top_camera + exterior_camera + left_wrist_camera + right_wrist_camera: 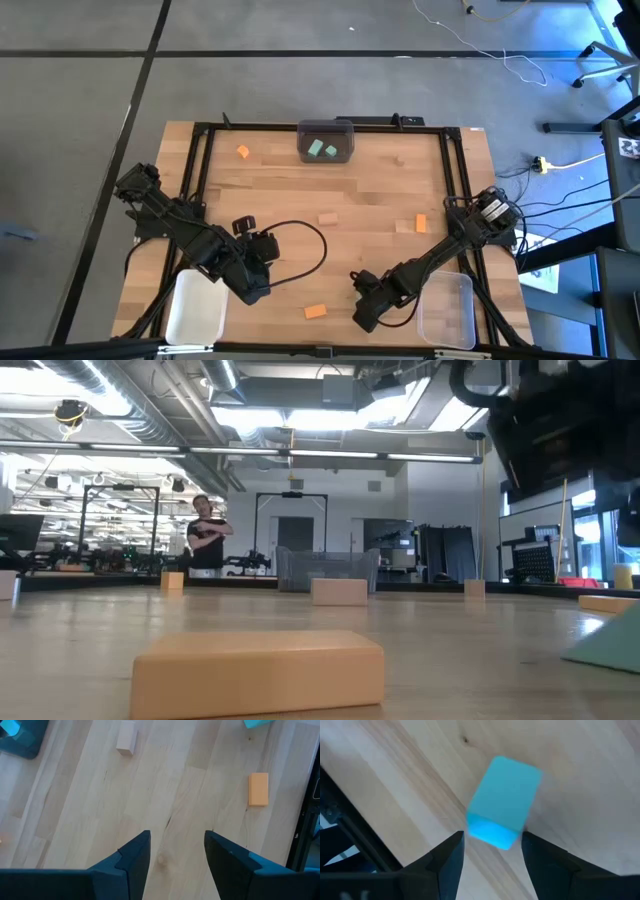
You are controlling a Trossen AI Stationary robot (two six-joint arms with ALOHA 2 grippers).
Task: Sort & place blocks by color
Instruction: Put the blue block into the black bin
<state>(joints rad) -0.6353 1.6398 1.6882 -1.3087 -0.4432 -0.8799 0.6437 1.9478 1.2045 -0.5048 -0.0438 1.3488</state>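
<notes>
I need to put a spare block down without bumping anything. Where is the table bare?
Bare wood lies between the dark bin and the tan block. It is crowded near the left gripper and right gripper.

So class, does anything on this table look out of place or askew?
Nothing looks damaged or spilled. Blocks lie scattered unsorted, such as the orange block near the front edge; only the dark bin holds teal ones. The right tool hovers over a teal block.

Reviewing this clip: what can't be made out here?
- Teal block: hidden in the high view under the right gripper; whether the jaws touch it is unclear.
- Dark bin: contents too small to count.
- Low view: nearest orange block blocks the table behind; both grippers out of frame.
</notes>
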